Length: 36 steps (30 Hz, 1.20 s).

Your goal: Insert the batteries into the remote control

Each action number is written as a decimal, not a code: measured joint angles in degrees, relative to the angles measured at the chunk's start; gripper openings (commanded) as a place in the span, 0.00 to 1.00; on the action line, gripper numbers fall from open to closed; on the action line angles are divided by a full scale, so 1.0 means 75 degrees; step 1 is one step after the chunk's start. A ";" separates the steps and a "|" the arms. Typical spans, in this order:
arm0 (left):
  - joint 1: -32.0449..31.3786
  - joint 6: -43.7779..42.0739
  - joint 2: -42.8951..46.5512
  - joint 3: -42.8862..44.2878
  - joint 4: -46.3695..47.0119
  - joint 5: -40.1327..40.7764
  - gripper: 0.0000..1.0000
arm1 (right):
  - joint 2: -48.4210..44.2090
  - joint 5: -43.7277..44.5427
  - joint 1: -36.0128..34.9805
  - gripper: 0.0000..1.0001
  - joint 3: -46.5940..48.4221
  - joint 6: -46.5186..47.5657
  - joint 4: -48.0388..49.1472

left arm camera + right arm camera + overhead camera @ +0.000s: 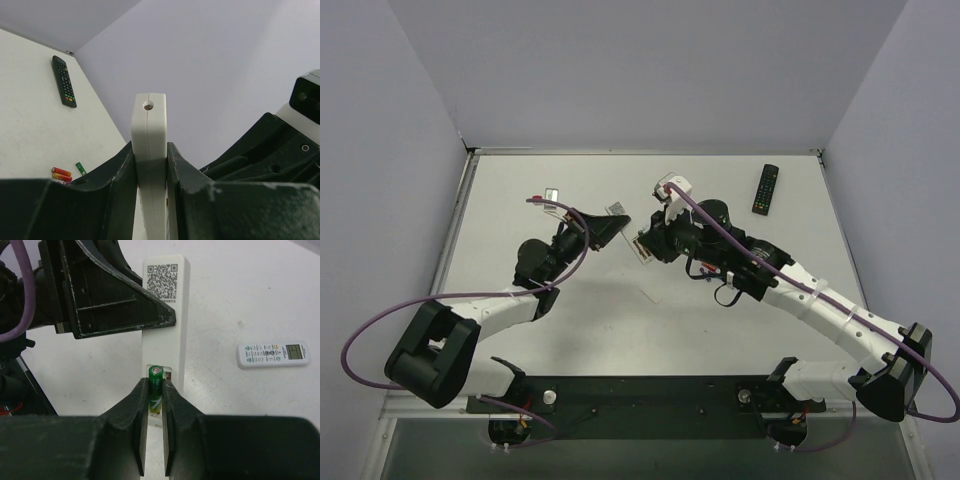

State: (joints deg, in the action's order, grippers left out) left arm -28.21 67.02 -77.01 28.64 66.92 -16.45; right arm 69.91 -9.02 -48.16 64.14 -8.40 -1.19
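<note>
Right wrist view: right fingers [132, 410] clamp one tiny green cylindrical battery [155, 382] at the open bay of the slim white bar-shaped remote [167, 340]. Left fingers [120, 175], reaching in from 10 o'clock, clamp that remote, which bears a QR-code label [161, 280]. One wider white display remote [272, 354] lies at 3 o'clock, and one black remote [766, 189] lies at the desk's [620, 330] 1 o'clock.

A lab test cell: white table [650, 345] boxed by plain walls [650, 70].
</note>
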 measured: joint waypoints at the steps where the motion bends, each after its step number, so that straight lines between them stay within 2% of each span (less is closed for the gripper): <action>1: -0.0041 0.0012 -0.0017 0.0026 0.0003 -0.0006 0.00 | 0.0000 -0.0029 -0.0017 0.00 0.0000 0.0026 0.0061; 36: -0.0227 0.0248 -0.0061 0.0102 -0.0041 0.0303 0.00 | 0.0172 0.0221 -0.0192 0.00 -0.0254 0.0449 0.0309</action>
State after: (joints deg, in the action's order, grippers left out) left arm -29.91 68.88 -77.47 29.41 66.61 -14.17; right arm 71.20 -7.35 -49.60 62.24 -5.04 1.13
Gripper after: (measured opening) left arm 0.338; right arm 0.086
